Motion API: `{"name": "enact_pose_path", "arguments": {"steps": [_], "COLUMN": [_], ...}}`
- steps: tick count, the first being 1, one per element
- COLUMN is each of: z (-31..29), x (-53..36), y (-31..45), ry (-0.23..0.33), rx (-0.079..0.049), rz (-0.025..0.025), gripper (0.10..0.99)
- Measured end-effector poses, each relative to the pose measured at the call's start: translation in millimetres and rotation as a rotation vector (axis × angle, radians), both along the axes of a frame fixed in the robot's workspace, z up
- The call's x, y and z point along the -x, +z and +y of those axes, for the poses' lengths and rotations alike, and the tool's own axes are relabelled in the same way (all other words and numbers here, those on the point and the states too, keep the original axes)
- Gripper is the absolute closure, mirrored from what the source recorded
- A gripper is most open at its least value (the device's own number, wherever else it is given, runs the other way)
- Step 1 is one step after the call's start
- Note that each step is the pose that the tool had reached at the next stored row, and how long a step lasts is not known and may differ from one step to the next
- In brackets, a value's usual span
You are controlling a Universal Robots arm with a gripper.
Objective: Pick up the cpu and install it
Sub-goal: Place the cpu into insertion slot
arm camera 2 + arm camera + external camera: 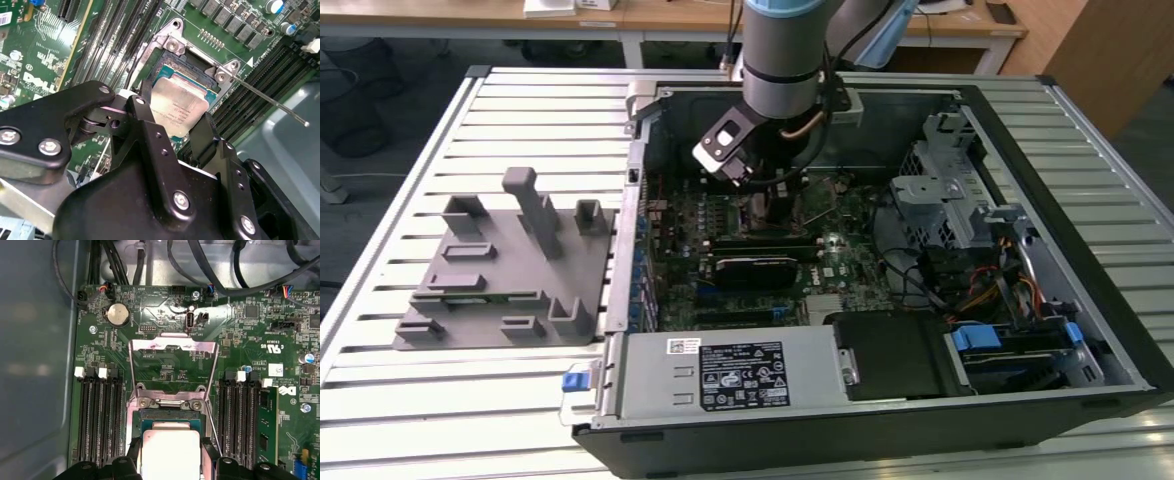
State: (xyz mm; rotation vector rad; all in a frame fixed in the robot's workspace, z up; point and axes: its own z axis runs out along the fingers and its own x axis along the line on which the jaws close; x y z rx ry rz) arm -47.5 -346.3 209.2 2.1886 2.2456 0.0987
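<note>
The cpu, a small flat square chip with a silvery metal top and a greenish rim, is held roughly level just above the open motherboard socket. The tool pinches its two opposite edges.

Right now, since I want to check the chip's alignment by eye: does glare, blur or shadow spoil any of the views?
First wrist view: glare washes the cpu top nearly white, and the case wall beside the board looks soft. Second wrist view: milder sheen on the cpu, its edges clear to see. Exterior view: the arm covers and shades the board's middle.
</note>
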Motion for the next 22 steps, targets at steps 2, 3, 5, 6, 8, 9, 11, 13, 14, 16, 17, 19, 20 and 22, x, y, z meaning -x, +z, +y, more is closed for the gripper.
{"name": "enact_pose_path", "arguments": {"steps": [2, 3, 5, 6, 8, 9, 11, 13, 14, 16, 17, 19, 20, 22], "z": [0.0, 0.0, 0.0, 0.0, 0.0, 0.1, 0.1, 0.1, 0.2, 0.3, 0.4, 0.5, 0.7, 1.0], "x": [0.3, 0.3, 0.4, 0.4, 0.4, 0.5, 0.4, 0.4, 0.4, 0.4, 0.4, 0.4, 0.2, -0.4], "y": [-2.1, -3.0, -4.7, -5.6, -6.9, -7.7, -8.9, -10.2, -10.9, -12.5, -13.1, -14.2, -14.5, -14.9], "ry": [-0.004, -0.007, -0.011, -0.013, -0.015, -0.016, -0.016, -0.016, -0.016, -0.016, -0.016, -0.016, -0.016, -0.016], "rx": [0.000, 0.000, 0.000, 0.000, 0.000, 0.000, 0.000, 0.000, 0.000, 0.000, 0.000, 0.000, 0.000, 0.000], "rz": [0.0002, 0.0004, 0.0005, 0.0007, 0.0013, 0.0017, 0.0026, 0.0037, 0.0043, 0.0060, 0.0072, 0.0091, 0.0096, 0.0103], "gripper": [0.541, 0.541, 0.541, 0.541, 0.541, 0.541, 0.541, 0.541, 0.541, 0.541, 0.541, 0.541, 0.541, 0.541]}}
